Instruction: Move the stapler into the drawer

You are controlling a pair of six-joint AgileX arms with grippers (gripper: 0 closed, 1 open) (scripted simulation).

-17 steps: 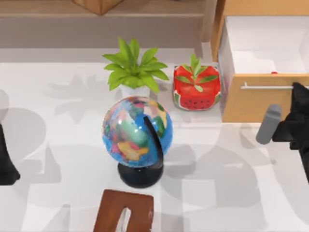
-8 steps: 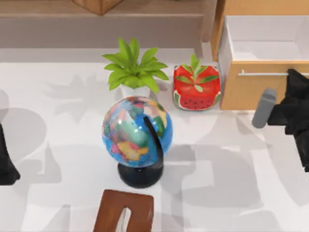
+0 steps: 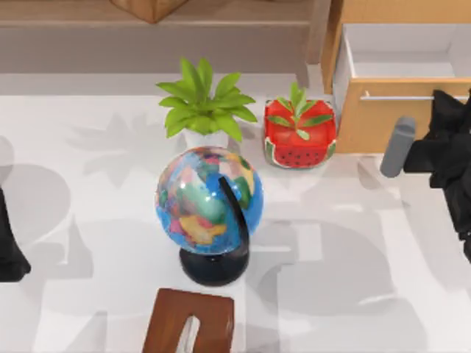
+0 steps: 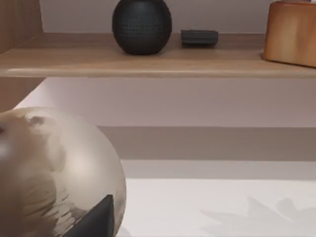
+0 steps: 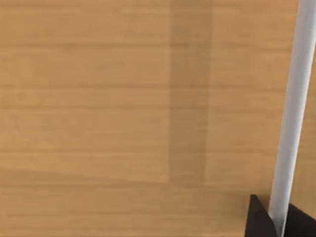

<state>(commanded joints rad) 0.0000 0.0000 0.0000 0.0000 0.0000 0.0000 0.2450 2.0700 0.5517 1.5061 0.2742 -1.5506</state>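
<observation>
The right gripper [image 3: 449, 125] reaches in from the table's right edge against the drawer [image 3: 383, 121] front, its fingers [image 5: 259, 219] closed on the silver handle [image 5: 291, 113]; the drawer stands partly open; the stapler's place cannot be told; the left arm [image 3: 9, 243] sits parked at the left edge.

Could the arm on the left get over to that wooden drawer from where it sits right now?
Probably not. The left tool sits at the table's far left edge, while the drawer is at the far right, with the globe and the plants between them. The right tool is already at the drawer's handle.
</observation>
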